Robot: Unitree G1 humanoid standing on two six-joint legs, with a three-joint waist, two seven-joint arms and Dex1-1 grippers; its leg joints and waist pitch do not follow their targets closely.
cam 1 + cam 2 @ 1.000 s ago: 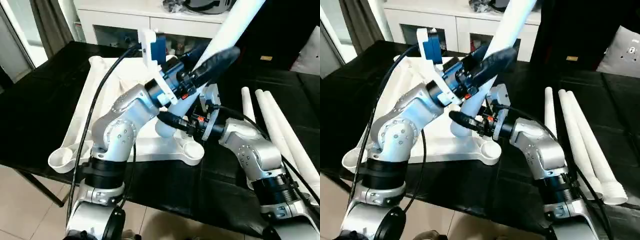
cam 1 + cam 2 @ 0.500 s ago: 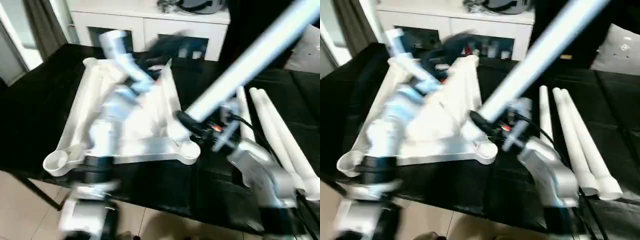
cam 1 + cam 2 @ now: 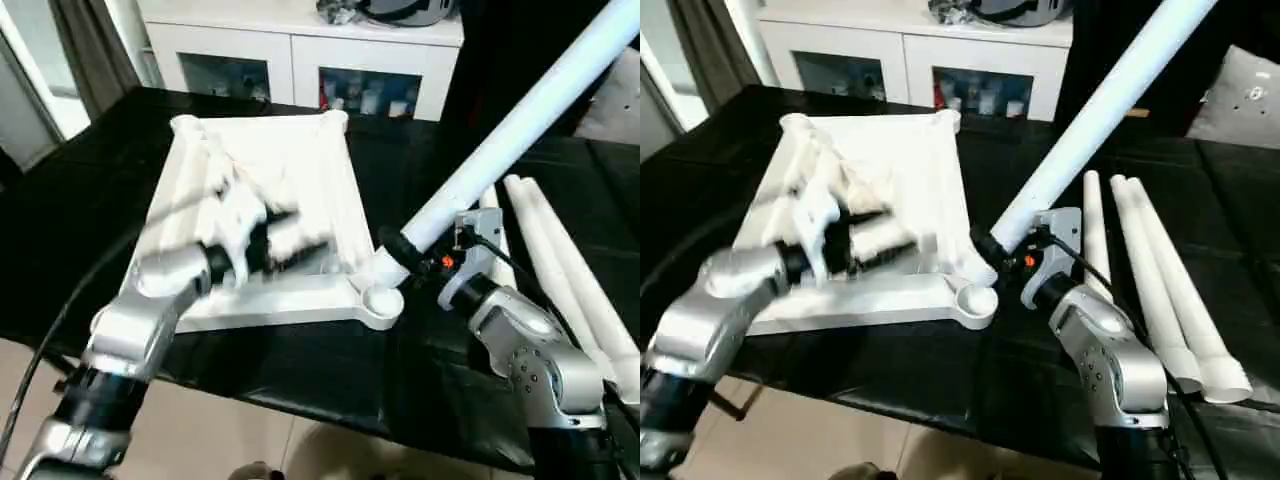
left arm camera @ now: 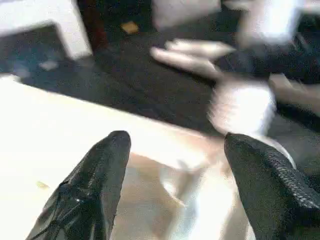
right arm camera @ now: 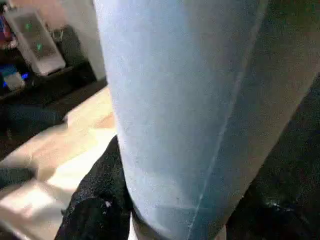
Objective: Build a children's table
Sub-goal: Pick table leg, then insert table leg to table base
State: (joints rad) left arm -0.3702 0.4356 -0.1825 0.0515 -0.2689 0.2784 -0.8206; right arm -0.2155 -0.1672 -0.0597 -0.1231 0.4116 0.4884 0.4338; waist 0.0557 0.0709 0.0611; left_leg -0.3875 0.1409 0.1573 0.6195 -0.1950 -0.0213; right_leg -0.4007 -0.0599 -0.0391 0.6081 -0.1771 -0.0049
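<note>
I am holding one leg [image 3: 520, 110] in my right claw [image 3: 400, 252], its black fingers clamped around the thick lower end, with the rest of the tube slanting up and away from the claw. The upturned tabletop [image 3: 280, 170] is lying ribbed side up on the black table [image 3: 60, 200], and its nearest corner socket [image 3: 382, 300] is sitting just below and beside the right claw. My left claw [image 4: 172, 165] is hanging spread wide with nothing between the fingers, just above the tabletop. To seat this leg well, I judge I should be tipping it more upright, centring its end over that socket before pressing down, and bracing the tabletop with the left claw. Three spare legs [image 3: 560, 270] are lying beyond the right claw.
</note>
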